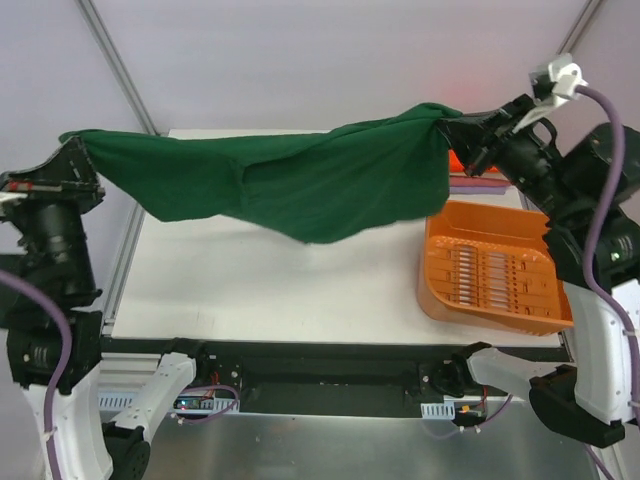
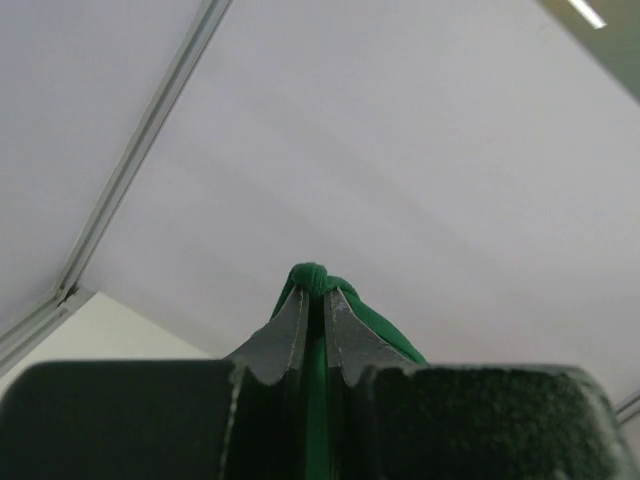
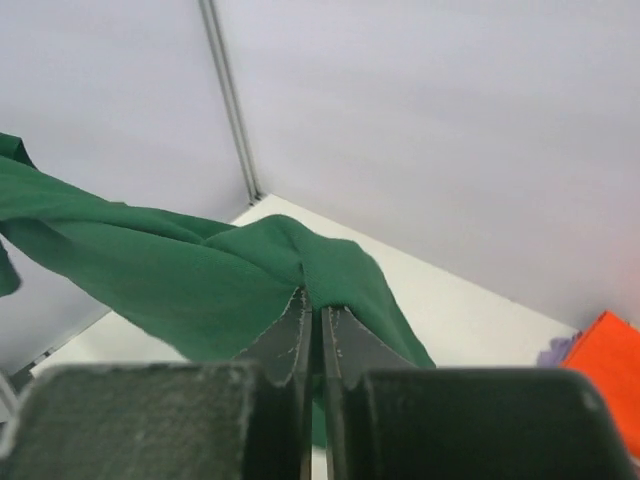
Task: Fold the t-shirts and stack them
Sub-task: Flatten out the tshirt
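Observation:
The dark green t-shirt [image 1: 290, 180] hangs stretched in the air between my two grippers, sagging in the middle above the white table [image 1: 280, 280]. My left gripper [image 1: 72, 150] is shut on its left end; the left wrist view shows green cloth [image 2: 316, 280] pinched between the jaws. My right gripper [image 1: 452, 125] is shut on its right end, with cloth [image 3: 200, 280] draping away to the left. A folded bright orange shirt [image 3: 605, 365] and a lavender one [image 3: 558, 350] lie at the back right, mostly hidden in the top view. The tan shirt is hidden.
An orange plastic basket [image 1: 492, 268] stands tilted at the table's right side, below my right arm. Grey enclosure walls with metal frame bars [image 1: 115, 60] stand behind and beside the table.

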